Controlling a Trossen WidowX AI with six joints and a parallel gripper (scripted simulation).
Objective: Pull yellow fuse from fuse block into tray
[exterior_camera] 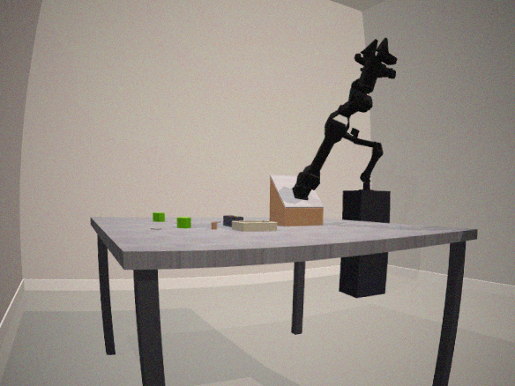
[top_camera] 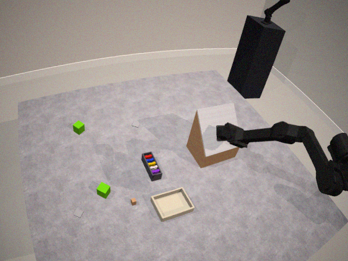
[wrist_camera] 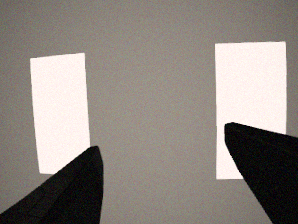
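The yellow fuse (top_camera: 152, 164) sits in the dark fuse block (top_camera: 156, 178) (exterior_camera: 227, 222), between the blue fuse (top_camera: 149, 160) and the white fuse (top_camera: 154, 167). The red fuse (top_camera: 148, 156) and purple fuse (top_camera: 155, 171) are at the block's ends. The beige tray (top_camera: 177, 216) (exterior_camera: 254, 226) is on the table near the purple end and is empty. My gripper (exterior_camera: 381, 41) (wrist_camera: 163, 144) is open and empty, high above the table and pointing up. The wrist view shows only bright panels beyond the fingers, not the fuses. The fingers are not visible in the top view.
A large wedge (top_camera: 195, 141) (exterior_camera: 304, 217) with a white sloping face stands right of the block, with part of the arm in front of it. Green cubes (top_camera: 78, 127) (top_camera: 103, 190), a small orange cube (top_camera: 133, 201) and thin flat squares (top_camera: 135, 124) (top_camera: 78, 213) lie on the table.
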